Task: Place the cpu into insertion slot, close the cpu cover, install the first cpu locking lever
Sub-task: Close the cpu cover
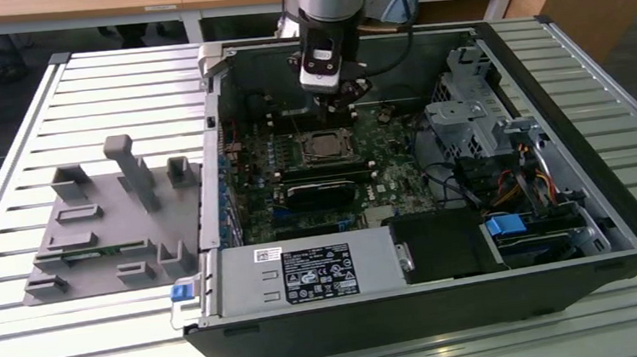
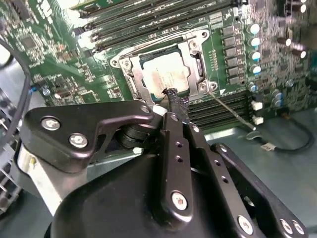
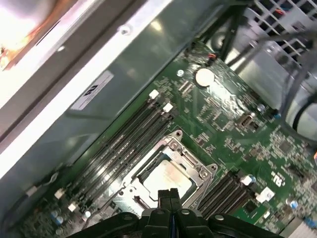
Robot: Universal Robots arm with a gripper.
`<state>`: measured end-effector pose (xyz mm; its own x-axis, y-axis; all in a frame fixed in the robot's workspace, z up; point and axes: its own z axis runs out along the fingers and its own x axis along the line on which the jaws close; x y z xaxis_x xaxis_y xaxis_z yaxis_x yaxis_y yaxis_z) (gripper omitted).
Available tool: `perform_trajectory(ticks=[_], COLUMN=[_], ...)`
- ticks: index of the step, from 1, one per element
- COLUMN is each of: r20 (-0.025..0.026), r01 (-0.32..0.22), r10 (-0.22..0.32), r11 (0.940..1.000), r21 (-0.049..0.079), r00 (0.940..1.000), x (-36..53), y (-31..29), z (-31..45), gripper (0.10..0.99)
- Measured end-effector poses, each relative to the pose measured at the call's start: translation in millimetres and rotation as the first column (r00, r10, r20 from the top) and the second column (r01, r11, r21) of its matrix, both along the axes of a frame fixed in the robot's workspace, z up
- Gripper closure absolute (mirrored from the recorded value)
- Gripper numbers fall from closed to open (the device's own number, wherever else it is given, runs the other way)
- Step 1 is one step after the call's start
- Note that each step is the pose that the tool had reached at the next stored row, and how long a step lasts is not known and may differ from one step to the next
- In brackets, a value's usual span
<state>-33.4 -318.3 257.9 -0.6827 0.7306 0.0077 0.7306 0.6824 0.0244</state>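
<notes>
Exterior view: we saw an open computer case [image 1: 420, 311] lying on a slatted metal worktop [image 1: 95, 85], with the arm reaching down into it near the far wall.
gripper [image 1: 339, 102]: it hung just above the green board [image 1: 256, 179], close to the insertion slot [image 1: 322, 147]. In the first wrist view its two black fingers [image 3: 163, 197] were pressed together with nothing between them (only a thin seam showed).
cpu [image 2: 166, 74]: it lay flat inside the insertion slot, its pale metal top facing up.
cpu cover [image 2: 195, 59]: the silver frame lay down around the cpu, and its cut-out left the chip's top bare.
memory slots [image 2: 158, 15]: long black banks ran along two opposite sides of the insertion slot.
lever [image 2: 230, 110]: a thin metal rod ran out from one corner of the socket and across the memory slots.
contact: in the second wrist view the gripper tip stood over the near edge of the cpu cover; we could not tell whether it touched.
fixture [image 1: 106, 221]: a grey moulded holder sat on the worktop, just beside the case on the exterior view's left.
</notes>
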Motion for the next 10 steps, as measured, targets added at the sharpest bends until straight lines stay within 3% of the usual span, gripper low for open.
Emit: perform_trajectory(ticks=[5,10], r20=[0.0000,0.0000], r01=[-0.091,-0.181], r10=[0.091,0.181], r11=[0.9959,0.9834], r21=[0.000,0.000], r00=[0.9959,0.9834], x=[0.0,0.0], y=[0.0,0.0], z=[-0.7,-1.3], gripper=[0.980,0.980])
